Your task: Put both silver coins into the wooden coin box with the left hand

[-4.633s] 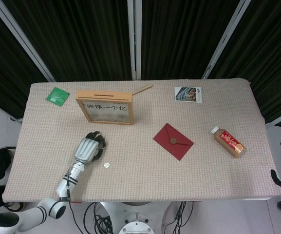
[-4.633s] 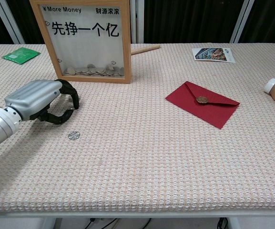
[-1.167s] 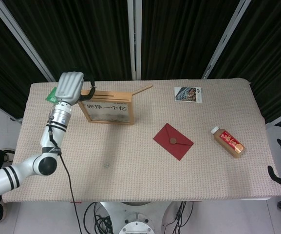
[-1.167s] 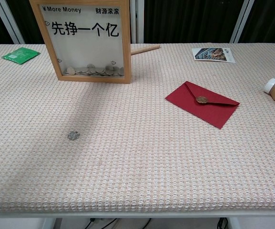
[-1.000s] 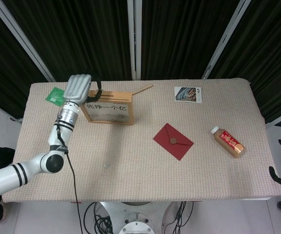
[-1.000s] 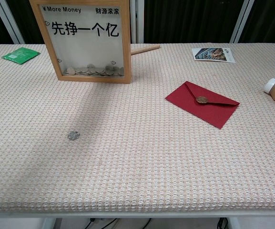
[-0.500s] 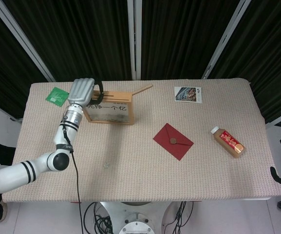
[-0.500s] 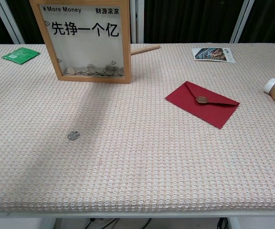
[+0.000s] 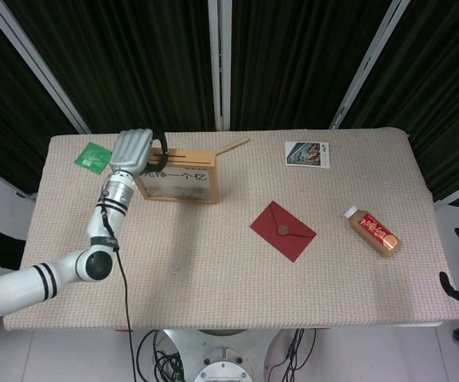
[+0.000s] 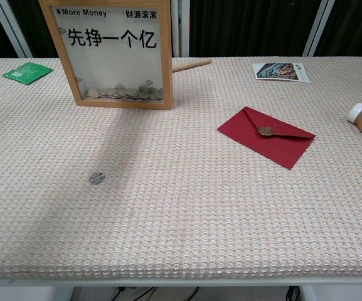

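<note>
On the woven table before dark curtains, the left hand (image 9: 132, 151) hovers at the wooden coin box (image 9: 173, 173) slot, at ten o'clock, seemingly to drop a coin, grip unclear, while a silver coin (image 10: 96, 179) waits at seven

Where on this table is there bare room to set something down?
The widest bare patch is the near strip along the front edge, right of the lone silver coin and in front of the red envelope. Another lies between the coin box and the envelope. It is crowded at the far left: the left hand is over the box top, beside the green packet.
</note>
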`<state>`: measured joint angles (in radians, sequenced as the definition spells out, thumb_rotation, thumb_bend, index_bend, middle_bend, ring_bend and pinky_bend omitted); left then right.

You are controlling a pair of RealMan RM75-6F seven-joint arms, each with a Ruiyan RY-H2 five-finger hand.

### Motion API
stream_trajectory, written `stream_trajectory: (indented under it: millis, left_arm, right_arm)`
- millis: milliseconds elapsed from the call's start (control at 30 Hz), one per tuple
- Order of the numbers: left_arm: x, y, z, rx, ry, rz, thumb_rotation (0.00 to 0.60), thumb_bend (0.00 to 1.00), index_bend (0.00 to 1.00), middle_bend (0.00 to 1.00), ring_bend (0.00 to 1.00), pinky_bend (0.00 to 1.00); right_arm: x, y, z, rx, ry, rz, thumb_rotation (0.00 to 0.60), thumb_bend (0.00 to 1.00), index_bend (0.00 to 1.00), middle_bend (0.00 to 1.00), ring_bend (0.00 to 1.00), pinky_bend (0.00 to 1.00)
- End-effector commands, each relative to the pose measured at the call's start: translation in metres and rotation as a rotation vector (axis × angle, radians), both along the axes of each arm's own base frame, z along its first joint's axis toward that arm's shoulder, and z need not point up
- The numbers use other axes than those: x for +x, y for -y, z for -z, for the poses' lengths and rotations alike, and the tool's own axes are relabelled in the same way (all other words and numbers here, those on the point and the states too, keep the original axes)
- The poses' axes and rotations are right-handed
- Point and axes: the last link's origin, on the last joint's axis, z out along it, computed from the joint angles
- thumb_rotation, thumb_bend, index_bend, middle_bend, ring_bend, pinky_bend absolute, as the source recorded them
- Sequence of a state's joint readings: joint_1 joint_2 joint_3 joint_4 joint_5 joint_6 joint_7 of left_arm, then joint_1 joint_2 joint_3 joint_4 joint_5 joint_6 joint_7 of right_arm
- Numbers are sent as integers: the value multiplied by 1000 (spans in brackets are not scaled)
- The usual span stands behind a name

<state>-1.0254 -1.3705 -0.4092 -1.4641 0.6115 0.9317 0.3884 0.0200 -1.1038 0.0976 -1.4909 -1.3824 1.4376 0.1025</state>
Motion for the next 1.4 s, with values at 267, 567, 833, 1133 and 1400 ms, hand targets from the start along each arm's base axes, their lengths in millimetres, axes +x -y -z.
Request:
stream_trajectory:
  millis: [267,567,833,1133,1400]
  left_arm:
    - [-1,1,7,-15,5,-11,600,483,688,363,209,280]
    - [-3,1,8,-18,-3,-3,600,478,361,352,209,275]
    - [5,6,3,11,19,46,600,470,204,337,209,275]
    - [30,58,-29,144,59,273,600,448,260,332,209,277]
    - [-18,141,-40,135,-48,303,600,292,328,342,209,280]
  right_arm:
    - [-1,-1,-4,-11,-5,3,600,301,0,0,0,0]
    - [-2,0,-3,-9,-1,7,600,301,0,0,0,0]
    - [-2,0,-4,-14,0,5,600,300,0,0,0,0]
    - [-2,1,-3,-15,2,2,600,301,0,0,0,0]
    - [-4,0,-1,-11,9,-3,600,301,0,0,0,0]
